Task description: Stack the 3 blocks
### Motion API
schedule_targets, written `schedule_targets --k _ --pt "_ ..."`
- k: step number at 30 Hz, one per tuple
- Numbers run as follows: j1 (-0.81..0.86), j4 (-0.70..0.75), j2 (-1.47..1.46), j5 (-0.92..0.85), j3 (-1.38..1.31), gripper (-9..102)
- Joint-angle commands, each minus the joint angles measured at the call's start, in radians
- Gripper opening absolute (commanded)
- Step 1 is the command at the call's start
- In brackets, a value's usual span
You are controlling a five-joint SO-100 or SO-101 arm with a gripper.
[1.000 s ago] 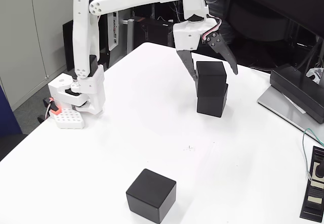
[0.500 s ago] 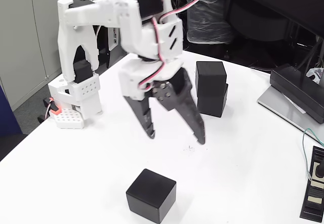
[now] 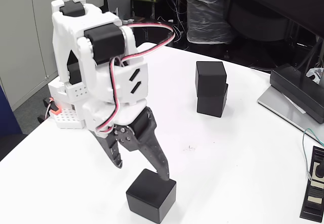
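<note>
On the white worktop [image 3: 238, 148] the arm [image 3: 96, 77] leans forward; two blocks [image 3: 211, 89] sit stacked at the far side, the upper one slightly askew. The pincer [image 3: 142, 171] hangs spread wide above the third block [image 3: 151, 195], one finger [image 3: 158, 159] almost touching its top; descending off-centre could shove the cube aside rather than straddle it, and a careless placing might topple the skewed pair.

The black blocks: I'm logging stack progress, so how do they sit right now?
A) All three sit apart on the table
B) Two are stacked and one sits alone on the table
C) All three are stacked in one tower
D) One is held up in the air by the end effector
B: one block rests on another, while the third block sits alone under the open end effector.
</note>
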Motion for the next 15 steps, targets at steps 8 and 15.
schedule_targets --k 8,15 --pt "0.002 -0.249 0.038 -0.011 0.206 34" --pt "-0.005 -0.376 0.037 -0.015 0.295 34"
